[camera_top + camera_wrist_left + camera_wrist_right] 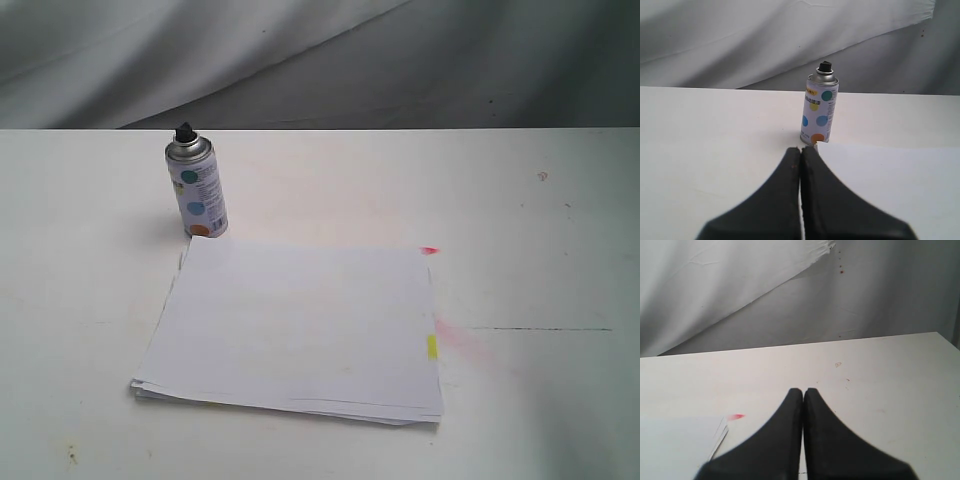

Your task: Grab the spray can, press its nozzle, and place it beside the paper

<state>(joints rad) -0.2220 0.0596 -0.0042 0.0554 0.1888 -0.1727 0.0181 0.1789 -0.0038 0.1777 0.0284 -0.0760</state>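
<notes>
The spray can (197, 190) stands upright on the white table, just behind the far left corner of the paper (300, 325). Its black nozzle (185, 132) tops the silver dome. The left wrist view shows the can (819, 112) and nozzle (825, 66) ahead of my left gripper (801, 149), which is shut and empty, well short of the can, with the paper (890, 180) beside it. My right gripper (803, 390) is shut and empty too, over bare table beyond the paper's corner (680, 440). Neither gripper appears in the exterior view.
A pink tab (429, 250) and a yellow tab (432, 347) stick out at the paper's right edge. A pink smear (462, 338) and a thin dark line (540, 329) mark the table to the right. Grey cloth (320, 60) hangs behind the table's far edge.
</notes>
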